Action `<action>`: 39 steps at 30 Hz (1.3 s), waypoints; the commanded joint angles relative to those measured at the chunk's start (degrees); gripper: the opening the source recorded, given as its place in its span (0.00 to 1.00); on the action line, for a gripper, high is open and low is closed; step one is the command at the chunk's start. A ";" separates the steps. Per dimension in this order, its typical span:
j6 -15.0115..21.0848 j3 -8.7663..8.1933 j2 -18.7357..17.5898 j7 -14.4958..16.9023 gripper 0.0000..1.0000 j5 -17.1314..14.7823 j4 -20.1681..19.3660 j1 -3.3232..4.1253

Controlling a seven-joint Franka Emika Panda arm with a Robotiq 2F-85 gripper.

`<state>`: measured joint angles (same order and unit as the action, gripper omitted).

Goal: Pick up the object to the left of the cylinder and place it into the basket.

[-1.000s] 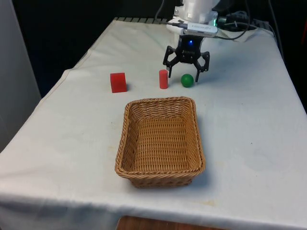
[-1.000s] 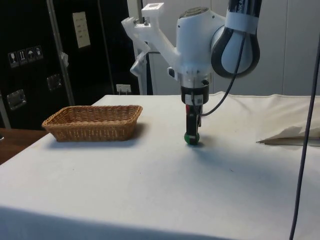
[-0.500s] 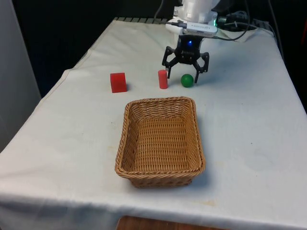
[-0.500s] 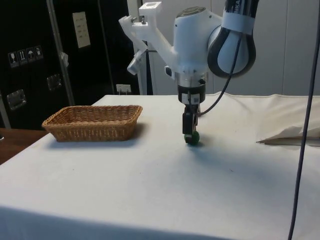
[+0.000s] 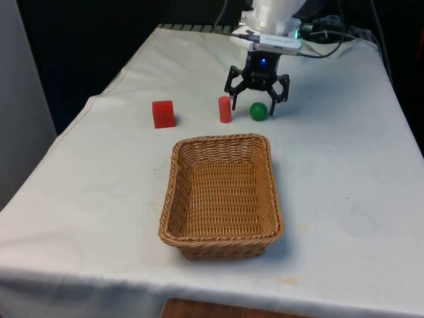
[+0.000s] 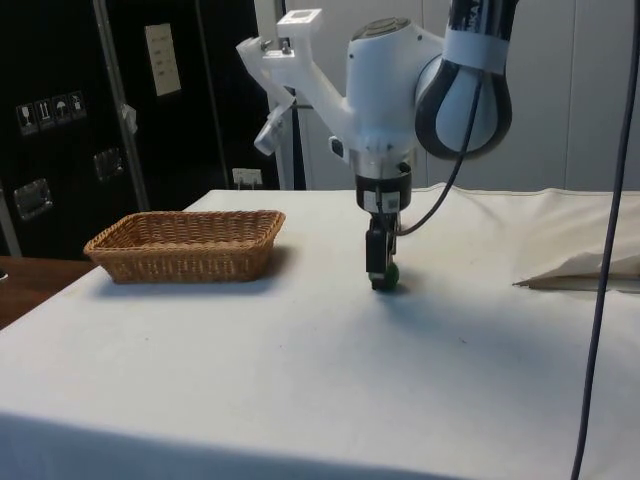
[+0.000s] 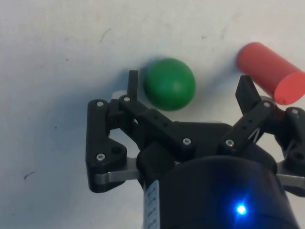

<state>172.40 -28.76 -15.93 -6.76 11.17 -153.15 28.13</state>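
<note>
The white seven-joint arm [image 6: 385, 80], upper centre of the side view, has smooth rounded glossy shells, with a broad black ring at the joint near the frame's top and a white band above it. A thin black cable [image 6: 600, 250] hangs down the right edge of that frame, and another loops from the wrist. The black two-finger gripper [image 7: 188, 90] is built of angular matte linkage bars pinned with small silver screws, on a rounded black housing with a white label strip.

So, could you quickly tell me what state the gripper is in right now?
Gripper: open, holding nothing, fingers either side of the green ball.
</note>
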 commanded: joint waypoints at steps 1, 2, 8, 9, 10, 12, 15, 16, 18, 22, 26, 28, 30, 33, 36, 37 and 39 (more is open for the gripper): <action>0.11 0.52 0.00 -0.52 1.00 -0.40 -0.06 0.17; 0.06 0.63 0.00 -0.80 1.00 -0.34 0.00 0.34; -0.11 1.20 -0.17 -2.46 1.00 -0.17 0.23 1.09; -0.17 1.38 -0.23 -2.81 1.00 -0.11 0.29 1.20; -0.23 1.66 -0.23 -3.38 1.00 -0.06 0.34 1.38; -0.17 2.06 0.00 -3.27 1.00 0.00 0.17 1.09; -0.29 2.06 -0.17 -4.01 1.00 0.00 0.34 1.66; -0.29 2.06 -0.17 -4.01 1.00 0.00 0.34 1.72; -0.29 2.12 -0.11 -4.07 0.91 -0.06 0.34 1.72; -0.29 2.18 -0.11 -4.07 0.60 -0.06 0.34 1.78; -0.29 2.18 -0.11 -4.07 0.00 -0.06 0.34 1.83; -0.29 2.23 -0.11 -4.13 0.00 -0.06 0.34 1.83; -0.29 2.23 -0.11 -4.13 0.00 -0.06 0.34 1.89; -0.29 2.23 -0.11 -4.13 0.00 -0.06 0.34 1.89; -0.52 2.18 0.11 -4.01 0.00 -0.06 0.40 1.83; -1.15 2.06 0.97 -3.78 0.00 0.06 0.63 1.83; -1.60 2.01 1.72 -3.55 0.00 0.06 0.92 1.72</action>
<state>171.77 -26.64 -15.01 -10.49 11.17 -152.12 29.79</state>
